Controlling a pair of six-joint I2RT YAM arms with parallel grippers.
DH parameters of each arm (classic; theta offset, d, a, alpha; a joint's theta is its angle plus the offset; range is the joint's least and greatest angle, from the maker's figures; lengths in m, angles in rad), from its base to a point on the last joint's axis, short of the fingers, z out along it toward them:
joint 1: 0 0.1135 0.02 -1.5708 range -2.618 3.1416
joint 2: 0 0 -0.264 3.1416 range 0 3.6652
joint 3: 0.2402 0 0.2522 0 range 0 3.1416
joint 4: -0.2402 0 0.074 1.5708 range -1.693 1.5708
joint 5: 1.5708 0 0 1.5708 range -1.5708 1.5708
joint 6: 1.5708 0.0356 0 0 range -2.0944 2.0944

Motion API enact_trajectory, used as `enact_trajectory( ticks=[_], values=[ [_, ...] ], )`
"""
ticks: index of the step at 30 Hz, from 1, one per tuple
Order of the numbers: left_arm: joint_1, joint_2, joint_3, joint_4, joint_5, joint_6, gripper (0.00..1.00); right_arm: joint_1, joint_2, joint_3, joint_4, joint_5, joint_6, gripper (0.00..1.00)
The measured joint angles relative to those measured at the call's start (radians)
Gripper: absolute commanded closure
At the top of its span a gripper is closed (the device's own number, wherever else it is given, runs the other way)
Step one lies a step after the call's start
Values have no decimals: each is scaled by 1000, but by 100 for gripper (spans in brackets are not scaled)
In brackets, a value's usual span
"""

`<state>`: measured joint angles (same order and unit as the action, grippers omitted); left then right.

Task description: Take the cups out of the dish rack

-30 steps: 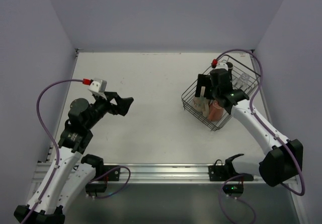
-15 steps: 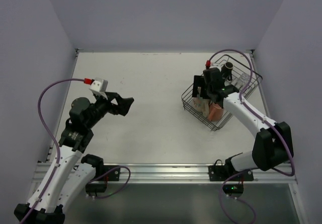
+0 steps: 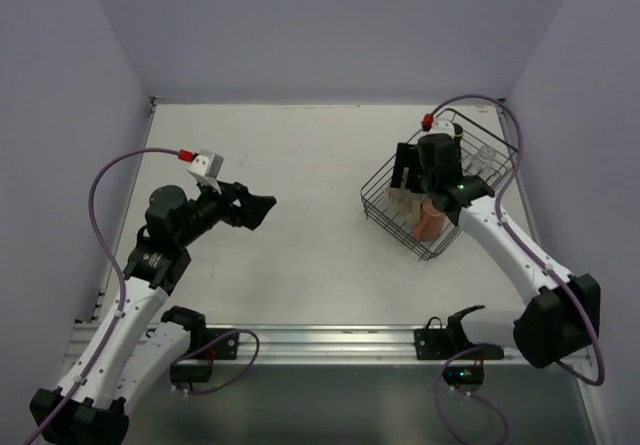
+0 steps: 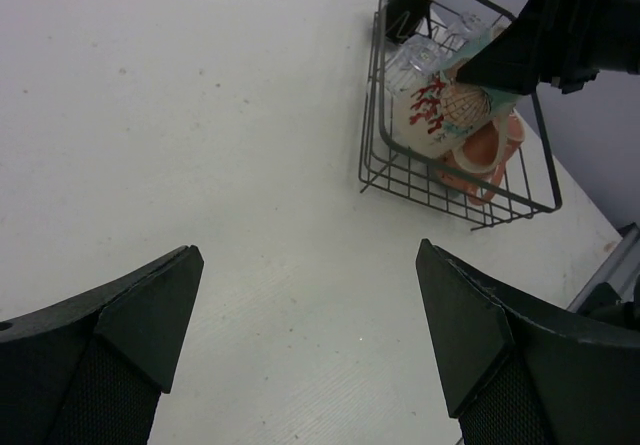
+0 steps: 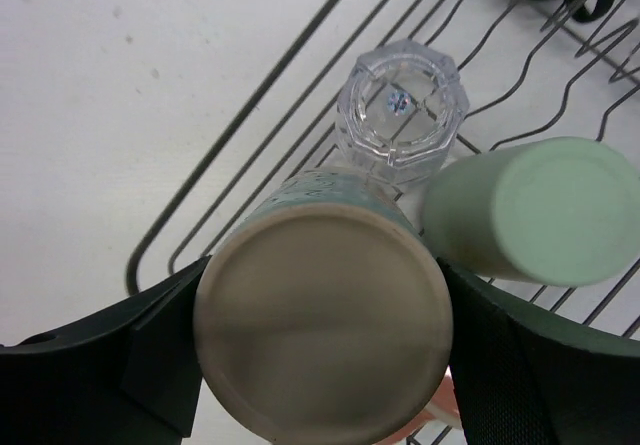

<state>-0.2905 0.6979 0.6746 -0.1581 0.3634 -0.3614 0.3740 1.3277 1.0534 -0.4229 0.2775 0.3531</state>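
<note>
Right tool (image 5: 325, 365) clamps round matte beige mug (image 4: 435, 120) in black wire dish rack (image 4: 420, 180); left tool (image 4: 305, 265) released.

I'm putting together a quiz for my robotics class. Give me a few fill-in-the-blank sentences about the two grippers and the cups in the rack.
The left gripper is ___ and holds nothing.
The right gripper has a finger on either side of the beige mug, which sits ___ the rack.
The tumbler next to that mug is pale ___.
Missing words: open; inside; green.
</note>
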Motion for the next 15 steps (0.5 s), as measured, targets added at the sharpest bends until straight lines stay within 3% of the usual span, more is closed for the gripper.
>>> enact_trajectory(
  ticks=[7, 11, 15],
  values=[
    [-2, 96, 4, 241, 198, -211, 11, -2, -328, -3, 29, -53, 24, 56],
    [-38, 156, -16, 481, 274, -385, 12, -5, -494, -66, 147, -191, 116, 57],
    [-155, 252, -14, 645, 291, -484, 12, -6, -556, -162, 279, -364, 245, 56]
  ],
)
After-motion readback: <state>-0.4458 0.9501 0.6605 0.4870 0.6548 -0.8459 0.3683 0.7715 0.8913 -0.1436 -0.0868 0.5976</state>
